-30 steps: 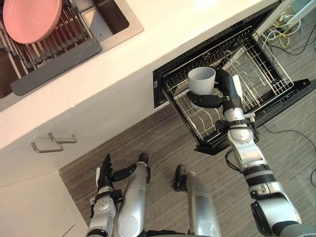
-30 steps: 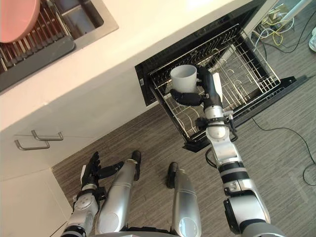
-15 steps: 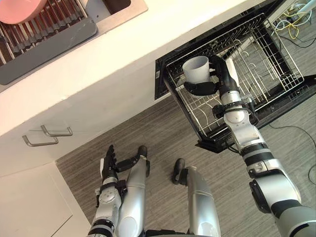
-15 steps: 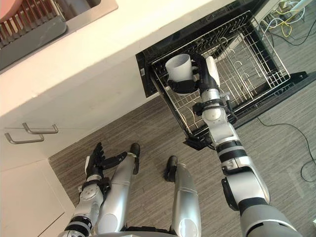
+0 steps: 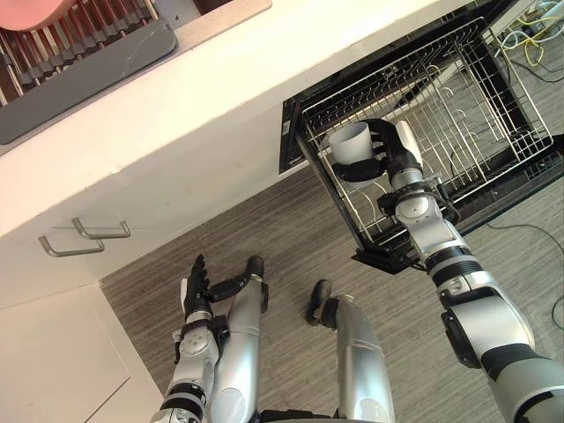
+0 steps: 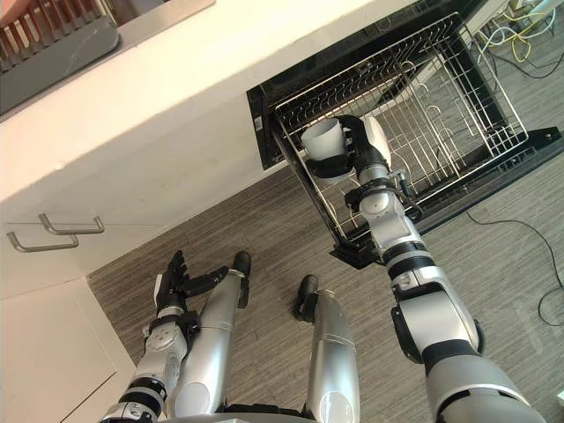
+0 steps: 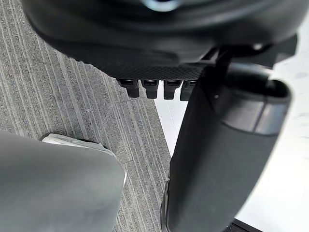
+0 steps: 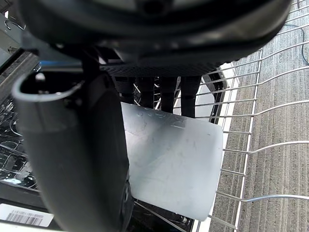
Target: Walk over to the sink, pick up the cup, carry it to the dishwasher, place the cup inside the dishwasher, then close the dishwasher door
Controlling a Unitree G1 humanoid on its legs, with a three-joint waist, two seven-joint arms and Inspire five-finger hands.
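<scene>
A pale grey cup (image 5: pixel 350 141) (image 8: pixel 174 164) sits tipped over in my right hand (image 5: pixel 385 152), whose fingers and thumb curl round its side. The cup hangs over the near left part of the pulled-out dishwasher rack (image 5: pixel 449 115), just above the wires. The rack rests on the lowered dishwasher door (image 5: pixel 529 181), below the white counter (image 5: pixel 229 97). My left hand (image 5: pixel 196 286) hangs low beside my body over the floor, fingers straight and holding nothing.
A dark dish rack (image 5: pixel 79 44) lies by the sink at the upper left of the counter. White cabinet doors with metal handles (image 5: pixel 84 238) stand to the left of the dishwasher. Loose cables (image 5: pixel 529 40) lie on the grey floor beyond the dishwasher.
My right hand has lowered the cup toward the rack's near left corner. The camera has shifted, so the sink rack has slid further up and out of the picture.
</scene>
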